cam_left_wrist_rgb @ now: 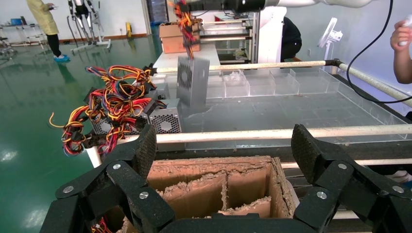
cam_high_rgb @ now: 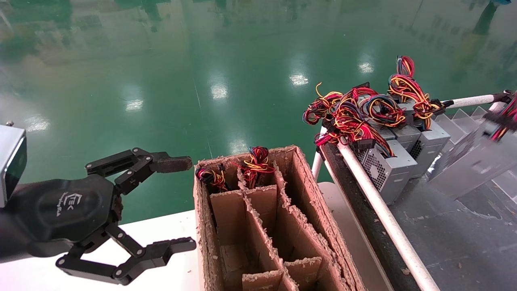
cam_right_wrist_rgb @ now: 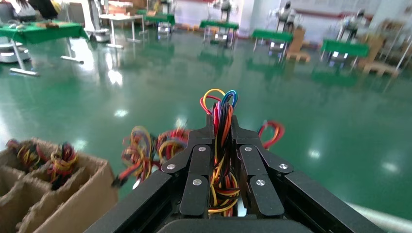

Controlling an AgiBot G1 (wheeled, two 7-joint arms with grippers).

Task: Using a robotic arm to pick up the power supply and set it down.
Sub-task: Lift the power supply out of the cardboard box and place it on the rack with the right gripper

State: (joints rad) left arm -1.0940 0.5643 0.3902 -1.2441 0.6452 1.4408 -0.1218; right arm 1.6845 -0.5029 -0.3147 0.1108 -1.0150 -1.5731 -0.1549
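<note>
The power supply (cam_high_rgb: pixel 472 161), a grey box with a vented side, hangs tilted in the air at the right edge of the head view. In the left wrist view the power supply (cam_left_wrist_rgb: pixel 192 82) dangles from its wires (cam_left_wrist_rgb: pixel 184 19) below the white robotic arm (cam_left_wrist_rgb: pixel 316 2). My right gripper (cam_right_wrist_rgb: pixel 222 121) is shut on that red, yellow and black wire bundle (cam_right_wrist_rgb: pixel 221 160). My left gripper (cam_high_rgb: pixel 177 204) stands open and holds nothing, left of the cardboard box; in its own view the left gripper (cam_left_wrist_rgb: pixel 226 145) spans the box's end.
A divided cardboard box (cam_high_rgb: pixel 307 182) stands in the middle, with wire bundles (cam_high_rgb: pixel 254 161) in its two far cells. Several power supplies (cam_high_rgb: pixel 387 169) with tangled wires sit on the grey bench behind a white rail (cam_high_rgb: pixel 383 214). A person's hand (cam_left_wrist_rgb: pixel 401 39) shows at the bench's far side.
</note>
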